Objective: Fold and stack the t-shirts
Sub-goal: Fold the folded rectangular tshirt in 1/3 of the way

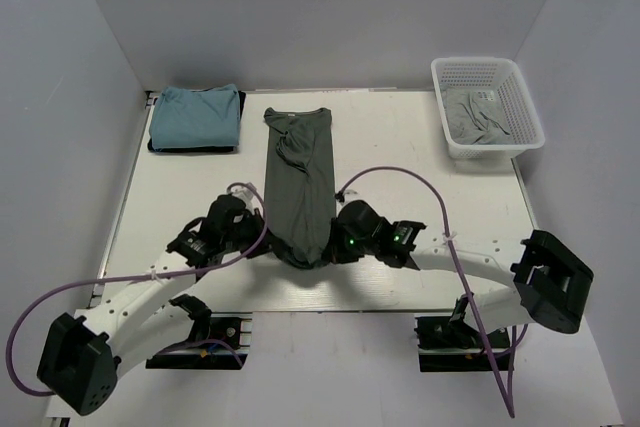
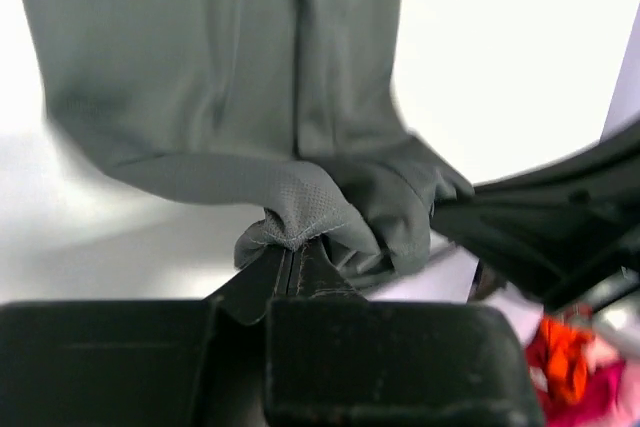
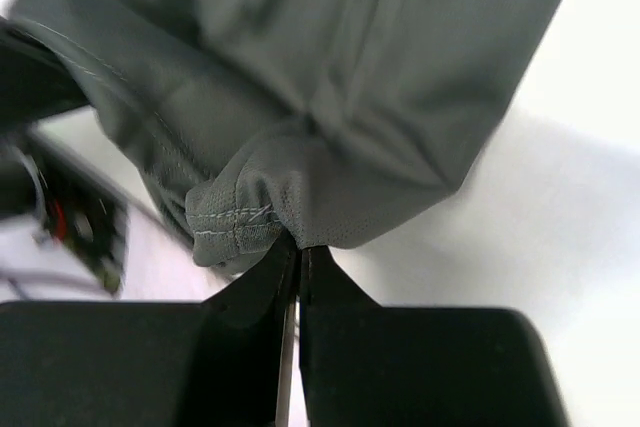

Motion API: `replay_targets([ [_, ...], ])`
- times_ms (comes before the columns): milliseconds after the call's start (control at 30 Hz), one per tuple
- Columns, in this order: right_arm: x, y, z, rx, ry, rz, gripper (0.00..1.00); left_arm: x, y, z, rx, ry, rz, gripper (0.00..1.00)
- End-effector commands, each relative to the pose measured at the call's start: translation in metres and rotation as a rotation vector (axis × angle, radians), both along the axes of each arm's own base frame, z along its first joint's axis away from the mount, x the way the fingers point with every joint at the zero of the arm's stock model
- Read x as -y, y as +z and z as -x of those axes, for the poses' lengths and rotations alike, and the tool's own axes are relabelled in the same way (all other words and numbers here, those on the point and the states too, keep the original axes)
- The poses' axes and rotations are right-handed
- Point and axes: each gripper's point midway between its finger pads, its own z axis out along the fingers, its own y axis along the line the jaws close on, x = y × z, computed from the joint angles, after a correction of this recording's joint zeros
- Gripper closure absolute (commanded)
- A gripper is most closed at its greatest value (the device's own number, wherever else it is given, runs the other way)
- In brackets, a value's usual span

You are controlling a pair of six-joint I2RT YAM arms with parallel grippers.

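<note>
no legible text or labels

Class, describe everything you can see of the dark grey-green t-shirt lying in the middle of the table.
The dark grey-green t-shirt is soft, fine-knit fabric, folded lengthwise into a long narrow strip running from the far side toward the arms on the white table. It is wrinkled near the far end. At its stitched near hem, the left gripper and right gripper each pinch a bunched corner, jaws shut.

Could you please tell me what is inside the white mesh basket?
A crumpled pale grey t-shirt lies in the white mesh basket. Whether anything sits beneath it cannot be seen, since the cloth covers the floor.
</note>
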Motion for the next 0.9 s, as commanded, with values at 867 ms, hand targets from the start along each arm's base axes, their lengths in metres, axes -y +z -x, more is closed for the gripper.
replay_targets([
  [867, -0.016, 0.034, -0.204, 0.143, -0.187, 0.035, 1.0, -0.015, 0.026, -0.181, 0.157, 0.37, -0.297, 1.0],
])
